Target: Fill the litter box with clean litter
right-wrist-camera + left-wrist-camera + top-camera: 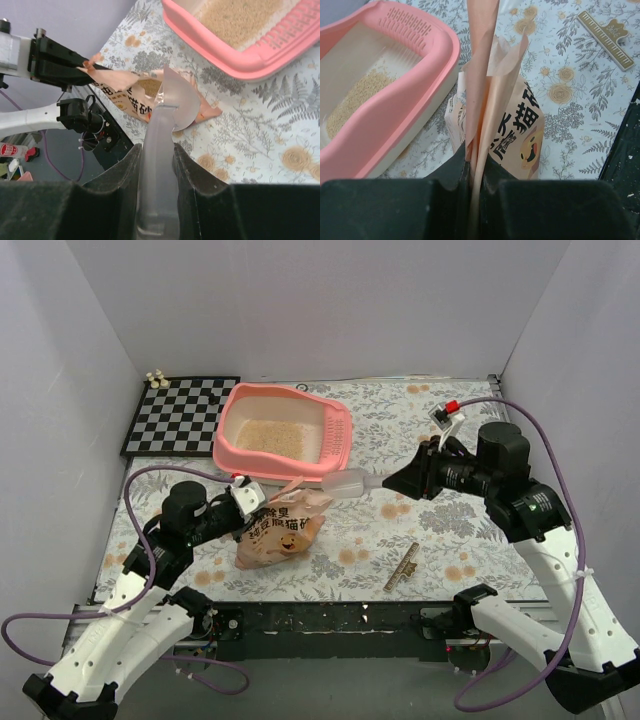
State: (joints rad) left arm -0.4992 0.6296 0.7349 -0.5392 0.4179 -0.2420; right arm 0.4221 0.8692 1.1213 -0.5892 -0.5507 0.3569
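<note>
Pinching bag (520, 130) marked 猫砂: left gripper (474, 167).

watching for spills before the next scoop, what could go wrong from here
1. The left gripper pinches only the litter bag's thin top edge; it could slip or tear when the translucent scoop pushes in, collapsing the mouth.
2. The right gripper holds the scoop by its handle end; loaded, it might tilt and spill litter onto the floral table cover before reaching the litter box.

The left arm (120, 625) and right arm (565, 580) wear white shells below black joints. The left gripper (264, 501) and right gripper (392, 482) have black fingers. Purple cables (577, 550) trail each.
</note>
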